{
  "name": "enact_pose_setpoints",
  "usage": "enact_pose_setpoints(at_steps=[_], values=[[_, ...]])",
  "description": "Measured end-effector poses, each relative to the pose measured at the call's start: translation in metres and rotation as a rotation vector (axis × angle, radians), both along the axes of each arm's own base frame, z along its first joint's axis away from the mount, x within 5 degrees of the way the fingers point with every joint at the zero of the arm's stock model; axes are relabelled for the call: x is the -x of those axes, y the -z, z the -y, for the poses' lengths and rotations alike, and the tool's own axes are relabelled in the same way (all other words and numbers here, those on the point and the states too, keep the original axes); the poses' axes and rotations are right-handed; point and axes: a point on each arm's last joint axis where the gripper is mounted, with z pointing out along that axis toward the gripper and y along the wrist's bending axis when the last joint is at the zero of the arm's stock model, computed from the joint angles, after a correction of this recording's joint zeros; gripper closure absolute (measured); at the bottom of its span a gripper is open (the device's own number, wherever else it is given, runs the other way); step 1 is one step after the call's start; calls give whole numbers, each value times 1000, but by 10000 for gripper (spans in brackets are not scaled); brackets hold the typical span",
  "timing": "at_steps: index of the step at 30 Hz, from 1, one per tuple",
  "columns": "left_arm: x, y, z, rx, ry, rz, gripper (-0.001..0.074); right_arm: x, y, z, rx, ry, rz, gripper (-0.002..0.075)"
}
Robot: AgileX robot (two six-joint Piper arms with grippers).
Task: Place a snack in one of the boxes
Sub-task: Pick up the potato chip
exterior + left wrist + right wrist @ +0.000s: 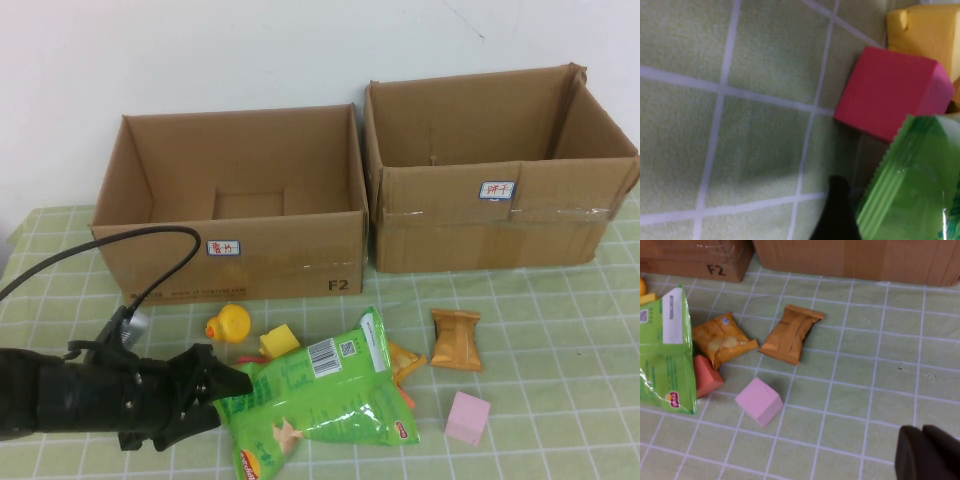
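Note:
A big green chip bag [320,395] lies on the checked cloth near the front, and its crimped edge [910,190] fills part of the left wrist view. My left gripper [232,385] is low at the bag's left end, open, its fingers astride that edge. Only one dark fingertip [839,212] shows beside the bag; the other is hidden. Two open cardboard boxes stand at the back, the left box [240,262] and the right box [480,235]. My right gripper [927,452] is shut and holds nothing, hovering over bare cloth, and it is outside the high view.
A brown snack pack [456,339] and a small orange chip pack [403,360] lie right of the bag. A pink cube [467,417], a red cube [890,92], a yellow block [279,341] and a rubber duck [230,324] sit around it.

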Motion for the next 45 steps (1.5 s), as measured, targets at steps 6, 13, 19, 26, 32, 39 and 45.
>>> enact_pose_setpoints(at_steps=[6,13,19,26,32,39,45], values=[[-8,-5,0,7,-2,24,197,0,0,0,-1,0,0,728],[-18,-14,3,55,-9,45,188,0,0,0,-7,4,0,728],[-19,-13,2,43,-26,34,188,0,2,-1,-22,10,-5,728],[-15,-10,19,-1,25,37,188,0,2,-1,-24,10,-5,728],[-9,-9,41,-46,114,61,189,1,2,-1,-24,10,-6,728],[-7,-8,44,-67,154,92,342,1,2,-1,-26,11,-6,728],[-7,-10,46,-58,189,120,596,0,2,-1,-34,14,-6,728]])
